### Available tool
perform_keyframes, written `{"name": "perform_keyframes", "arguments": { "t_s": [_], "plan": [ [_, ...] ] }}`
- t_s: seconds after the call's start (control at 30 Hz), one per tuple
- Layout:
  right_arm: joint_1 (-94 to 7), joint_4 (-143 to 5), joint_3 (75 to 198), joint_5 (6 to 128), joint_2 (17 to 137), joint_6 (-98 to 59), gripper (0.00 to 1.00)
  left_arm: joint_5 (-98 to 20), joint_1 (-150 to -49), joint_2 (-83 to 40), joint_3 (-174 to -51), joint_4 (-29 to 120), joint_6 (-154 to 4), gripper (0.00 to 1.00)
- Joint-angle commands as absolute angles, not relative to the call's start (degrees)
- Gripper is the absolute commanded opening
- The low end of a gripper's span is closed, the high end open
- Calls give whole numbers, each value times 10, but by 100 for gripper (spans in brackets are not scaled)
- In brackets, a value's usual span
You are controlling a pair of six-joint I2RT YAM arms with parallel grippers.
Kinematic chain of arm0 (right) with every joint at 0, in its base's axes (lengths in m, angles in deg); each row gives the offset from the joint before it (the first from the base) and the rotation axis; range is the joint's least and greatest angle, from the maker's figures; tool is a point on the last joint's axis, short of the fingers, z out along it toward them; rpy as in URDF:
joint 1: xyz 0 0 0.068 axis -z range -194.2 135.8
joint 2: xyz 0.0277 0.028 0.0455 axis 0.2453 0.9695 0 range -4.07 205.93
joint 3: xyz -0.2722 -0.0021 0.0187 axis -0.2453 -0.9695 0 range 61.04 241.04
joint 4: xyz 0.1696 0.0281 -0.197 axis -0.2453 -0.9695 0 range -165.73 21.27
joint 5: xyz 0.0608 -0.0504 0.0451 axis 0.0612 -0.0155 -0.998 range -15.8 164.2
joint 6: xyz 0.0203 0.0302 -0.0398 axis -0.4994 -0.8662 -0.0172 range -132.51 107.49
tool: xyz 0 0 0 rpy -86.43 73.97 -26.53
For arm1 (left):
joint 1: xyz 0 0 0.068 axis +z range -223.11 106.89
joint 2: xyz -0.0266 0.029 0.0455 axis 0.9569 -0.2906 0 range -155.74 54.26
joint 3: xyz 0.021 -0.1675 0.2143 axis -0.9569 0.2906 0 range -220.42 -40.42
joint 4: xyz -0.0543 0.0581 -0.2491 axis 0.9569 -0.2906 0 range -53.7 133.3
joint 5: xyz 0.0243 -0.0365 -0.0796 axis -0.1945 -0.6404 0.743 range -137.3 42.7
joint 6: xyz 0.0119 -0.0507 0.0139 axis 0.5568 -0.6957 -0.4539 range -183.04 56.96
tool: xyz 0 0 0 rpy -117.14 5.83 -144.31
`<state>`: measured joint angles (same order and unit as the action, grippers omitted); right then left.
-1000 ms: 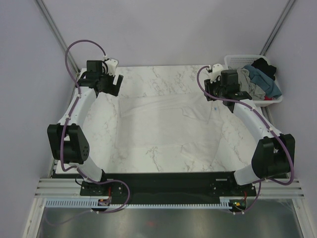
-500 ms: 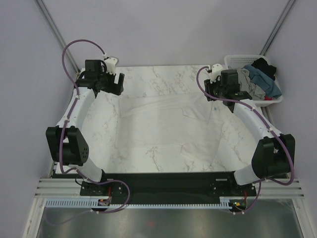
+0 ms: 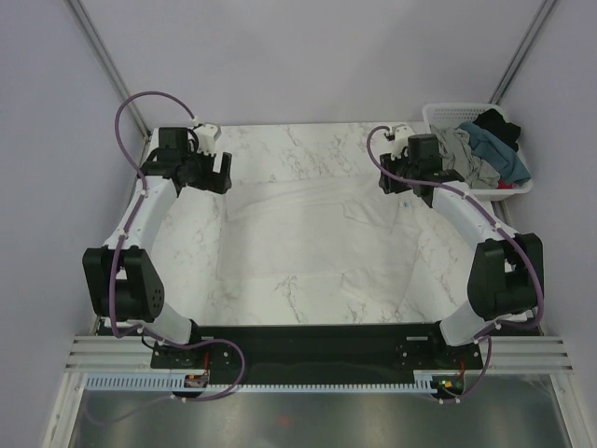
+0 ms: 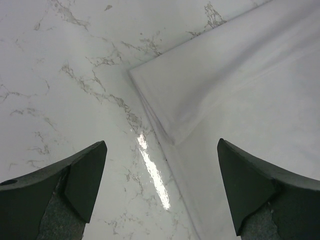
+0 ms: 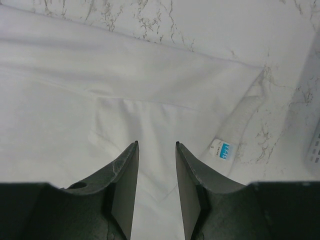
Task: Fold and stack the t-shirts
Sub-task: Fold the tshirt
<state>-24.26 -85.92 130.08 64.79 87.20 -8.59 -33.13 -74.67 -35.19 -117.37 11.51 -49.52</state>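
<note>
White shirt (image 3: 308,243) lies spread flat on the table (image 3: 308,140) beside the basket (image 3: 437,114), which holds the other shirts (image 3: 485,149). Left gripper (image 4: 160,145) is wide apart and empty above the far left shirt corner, away from the basket; right gripper (image 5: 156,145) is narrowly parted, gripping nothing, over the nearest edge. Fabric judged light, limp and slippery: pinch edge corners

A white, grey-veined marble tabletop (image 3: 308,149) fills the middle. A white plastic lattice basket (image 3: 446,113) stands at its far right corner, near plain grey walls (image 3: 308,56).
</note>
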Motion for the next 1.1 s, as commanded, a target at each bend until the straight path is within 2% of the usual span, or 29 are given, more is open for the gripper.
{"name": "perform_keyframes", "arguments": {
  "t_s": [0.0,0.23,0.5,0.57,0.67,0.93,1.07],
  "plan": [
    [-255,-834,1314,642,855,-101,44,-316,-732,-330,-1171,118,-512,100],
    [-274,-845,1274,679,802,-56,45,-316,-703,-335,-1189,118,-512,100],
    [-279,-873,1195,627,779,-36,48,-316,-703,-335,-1120,118,-512,100],
    [-277,-870,1176,647,759,-42,63,-316,-702,-336,-1108,118,-512,100],
    [-276,-875,1154,632,722,-49,72,-316,-706,-338,-1085,118,-512,100],
    [-259,-874,1140,642,747,-85,82,-316,-713,-370,-1093,118,-512,100],
    [-242,-833,1141,645,779,-122,82,-316,-764,-427,-1136,118,-512,100]
  ]
}}
